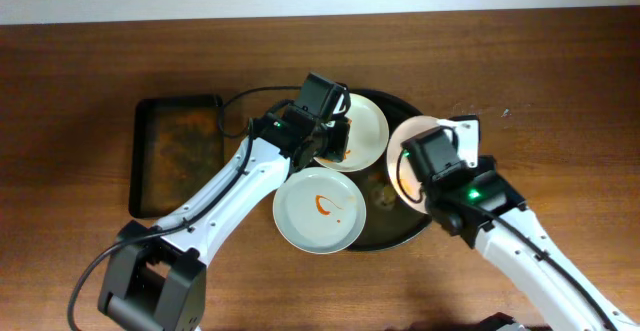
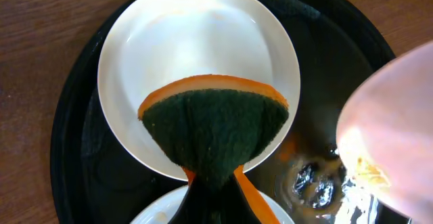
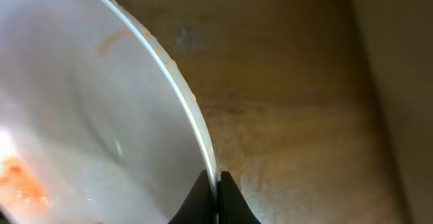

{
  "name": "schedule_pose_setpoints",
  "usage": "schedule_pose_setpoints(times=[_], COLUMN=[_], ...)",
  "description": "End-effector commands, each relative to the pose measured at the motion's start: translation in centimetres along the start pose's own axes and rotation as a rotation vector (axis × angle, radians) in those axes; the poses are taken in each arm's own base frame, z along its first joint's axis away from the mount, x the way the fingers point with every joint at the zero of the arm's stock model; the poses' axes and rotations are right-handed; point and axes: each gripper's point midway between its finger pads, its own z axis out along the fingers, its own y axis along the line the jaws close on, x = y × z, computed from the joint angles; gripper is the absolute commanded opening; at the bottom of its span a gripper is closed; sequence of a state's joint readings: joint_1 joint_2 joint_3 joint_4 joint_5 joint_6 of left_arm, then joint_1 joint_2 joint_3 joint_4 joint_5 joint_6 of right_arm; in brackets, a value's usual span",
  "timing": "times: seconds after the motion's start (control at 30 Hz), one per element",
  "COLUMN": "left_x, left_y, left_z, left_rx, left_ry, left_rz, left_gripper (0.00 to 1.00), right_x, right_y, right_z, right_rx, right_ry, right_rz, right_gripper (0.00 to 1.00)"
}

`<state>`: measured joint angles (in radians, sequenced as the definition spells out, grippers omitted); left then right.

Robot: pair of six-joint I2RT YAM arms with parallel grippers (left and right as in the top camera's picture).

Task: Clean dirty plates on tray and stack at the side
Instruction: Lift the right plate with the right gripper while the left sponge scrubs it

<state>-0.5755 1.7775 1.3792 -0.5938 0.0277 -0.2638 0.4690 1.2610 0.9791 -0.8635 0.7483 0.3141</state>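
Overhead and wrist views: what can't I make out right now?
- white plate: near edge hidden under the sponge, left wrist.
- left pincer: tips buried behind the sponge, left wrist.
- pink plate: blurred and edge-cut in left wrist; right wrist shows only a slice by the right pincer.
- tray: floor beneath the pink plate hidden, overhead.

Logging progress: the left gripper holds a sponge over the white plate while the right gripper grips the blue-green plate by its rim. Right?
No: the right gripper grips the pale pink plate, as the overhead view shows. The rest holds.
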Motion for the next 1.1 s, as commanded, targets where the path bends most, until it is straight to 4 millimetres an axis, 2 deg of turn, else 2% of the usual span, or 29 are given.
schedule_pose_setpoints(times=[0.0, 0.07, 0.1, 0.17, 0.23, 0.27, 0.33, 0.4, 0.47, 0.53, 0.6, 0.73, 0.83, 0.97, 1.0, 1.03, 1.07], left_x=[-0.4, 0.0, 0.2, 0.4, 0.8, 1.0, 1.5, 2.8, 5.0, 6.4, 7.2, 6.8, 7.0, 6.5, 6.5, 6.7, 7.1], left_y=[-0.8, -0.8, -1.9, -5.3, -7.6, -9.4, -10.7, -12.1, -13.5, -14.1, -14.7, -16.9, -17.0, -15.8, -15.8, -15.8, -15.7], left_z=[-1.1, -1.1, -1.2, -1.8, -2.5, -2.7, -2.1, -0.4, 2.0, 3.6, 4.1, 4.4, 4.4, 5.5, 5.5, 5.6, 5.6], left_rx=[0.049, 0.049, 0.117, 0.303, 0.41, 0.467, 0.477, 0.466, 0.455, 0.442, 0.449, 0.489, 0.478, 0.369, 0.356, 0.35, 0.341], left_ry=[-0.006, 0.011, 0.026, 0.051, 0.08, 0.082, 0.096, 0.143, 0.227, 0.278, 0.316, 0.3, 0.311, 0.234, 0.227, 0.229, 0.241], left_rz=[-0.015, -0.016, -0.016, -0.023, -0.06, -0.035, -0.031, -0.071, -0.135, -0.188, -0.222, -0.29, -0.319, -0.314, -0.309, -0.306, -0.307], left_gripper=[0.0, 0.0, 0.0, 0.0, 0.0, 0.0, 0.0, 0.0, 0.0, 0.0, 0.0, 0.01, 0.01, 0.0, 0.0, 0.0, 0.01], right_x=[-0.5, 1.1, 2.0, 2.5, 3.1, 3.5, 4.3, 5.1, 5.5, 5.7, 5.8, 6.4, 7.7, 7.9, 8.0, 8.1, 8.0], right_y=[-0.9, -0.2, 0.2, 2.1, 2.6, 3.1, 3.9, 4.5, 4.5, 4.0, 3.9, 5.0, 5.0, 5.0, 5.1, 5.1, 5.0], right_z=[-0.6, 0.3, 0.9, 1.3, 1.8, 2.3, 3.0, 3.7, 4.2, 4.6, 4.7, 4.1, 3.5, 3.4, 3.3, 3.3, 3.3], right_rx=[0.023, -0.053, -0.08, -0.163, -0.154, -0.142, -0.135, -0.12, -0.108, -0.105, -0.108, -0.169, -0.169, -0.17, -0.173, -0.172, -0.179], right_ry=[-0.016, 0.09, 0.153, 0.213, 0.253, 0.281, 0.324, 0.364, 0.386, 0.405, 0.414, 0.468, 0.53, 0.539, 0.547, 0.551, 0.544], right_rz=[0.157, 0.296, 0.362, 0.369, 0.406, 0.437, 0.436, 0.412, 0.408, 0.434, 0.444, 0.446, 0.446, 0.442, 0.44, 0.438, 0.41], right_gripper=[0.04, 0.04, 0.04, 0.04, 0.04, 0.04, 0.04, 0.04, 0.04, 0.04, 0.04, 0.04, 0.04, 0.04, 0.08, 0.35, 0.39])
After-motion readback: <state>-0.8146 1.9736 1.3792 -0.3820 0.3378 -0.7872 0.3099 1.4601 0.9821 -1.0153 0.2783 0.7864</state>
